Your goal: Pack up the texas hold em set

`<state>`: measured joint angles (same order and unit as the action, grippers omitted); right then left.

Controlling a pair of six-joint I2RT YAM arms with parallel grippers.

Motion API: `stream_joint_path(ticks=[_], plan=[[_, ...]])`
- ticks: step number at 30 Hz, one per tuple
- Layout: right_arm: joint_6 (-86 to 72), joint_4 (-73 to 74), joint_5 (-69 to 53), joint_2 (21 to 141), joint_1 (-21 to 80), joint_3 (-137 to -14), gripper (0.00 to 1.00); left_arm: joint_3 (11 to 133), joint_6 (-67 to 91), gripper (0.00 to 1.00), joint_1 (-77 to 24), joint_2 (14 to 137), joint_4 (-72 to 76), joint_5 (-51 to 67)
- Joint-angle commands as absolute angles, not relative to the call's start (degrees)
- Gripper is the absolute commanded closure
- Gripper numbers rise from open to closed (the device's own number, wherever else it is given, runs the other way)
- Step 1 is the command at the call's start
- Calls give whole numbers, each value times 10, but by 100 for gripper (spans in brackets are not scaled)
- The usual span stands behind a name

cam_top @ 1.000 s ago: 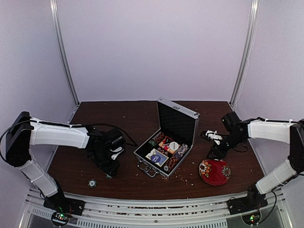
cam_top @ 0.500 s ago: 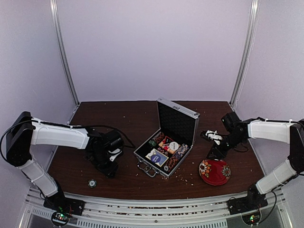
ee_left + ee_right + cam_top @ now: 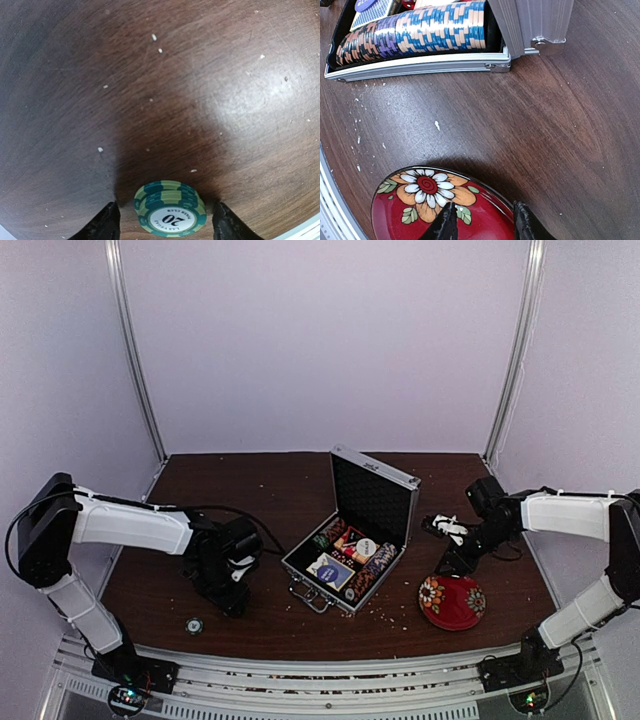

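Green striped round poker chips (image 3: 170, 210) lie left of the open silver aluminium briefcase (image 3: 352, 530), near the left gripper (image 3: 165, 222), fingers apart; right gripper (image 3: 484, 221) narrowly parted, empty.

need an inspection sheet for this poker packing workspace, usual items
surface: dark wood table, pale crumbs scattered, thickest in front of the briefcase
job's things: aluminium briefcase open, lid upright, chip rows and blue card deck box inside; green chip stack on the table; one loose chip near the front edge
clutter: red floral bowl right of the briefcase
grippers: left gripper open, fingers either side of the green chip stack, not touching; right gripper open above the bowl
cables: black cable running from the left arm
surroundings: pale walls, metal frame posts
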<state>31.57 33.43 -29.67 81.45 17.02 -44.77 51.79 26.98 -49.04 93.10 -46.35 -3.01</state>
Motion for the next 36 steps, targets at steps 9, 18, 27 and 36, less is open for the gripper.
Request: stream_joint_path(ticks=[9,18,27,36], plan=[[318,339,-291,817,175,-460,62,505,257,40,-479,959,-438,22],[319,339,-291,819,175,-460,62,517,244,52,-474,978,-434,11],[319,340,-290,819,176,-461,62,531,229,69,-474,982,-426,32],[319,340,-290,824,175,-462,62,550,225,72,-474,969,-415,50]])
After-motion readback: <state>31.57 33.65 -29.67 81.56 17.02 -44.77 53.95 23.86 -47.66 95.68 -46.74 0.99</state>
